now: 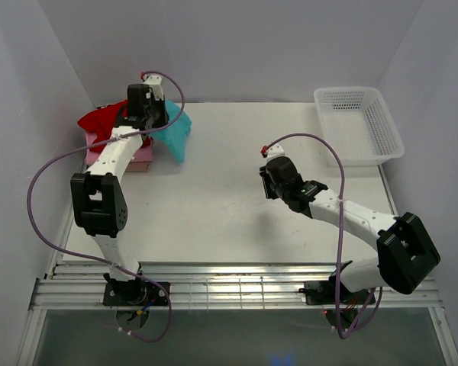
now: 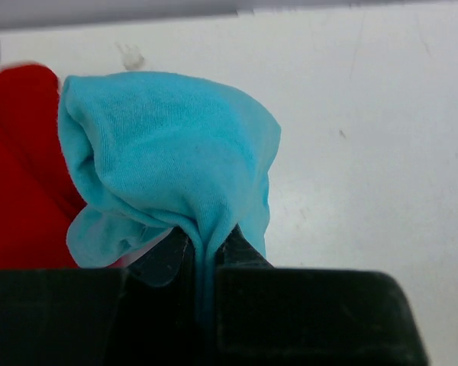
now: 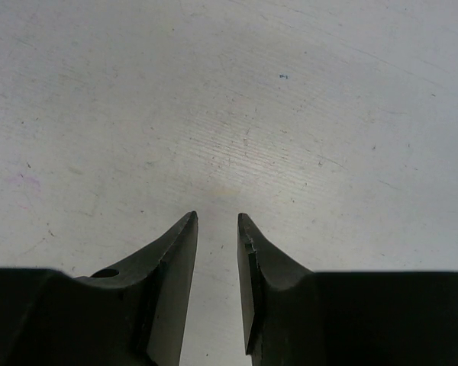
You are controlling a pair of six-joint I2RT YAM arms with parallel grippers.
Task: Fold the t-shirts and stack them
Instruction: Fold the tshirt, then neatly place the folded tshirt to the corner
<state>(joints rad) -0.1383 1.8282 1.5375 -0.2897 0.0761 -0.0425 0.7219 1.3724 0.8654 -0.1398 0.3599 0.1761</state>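
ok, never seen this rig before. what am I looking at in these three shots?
Two robot arms, left arm and right arm, bolted at the near edge of a white table. One picture looks down from above and behind; the others come from wrist cameras. The left tool is shut on a bunched turquoise cloth t-shirt, beside a red cloth shirt lying over a pink cloth shirt. The right tool is open and empty above bare table. A white plastic mesh basket sits at the far right corner.
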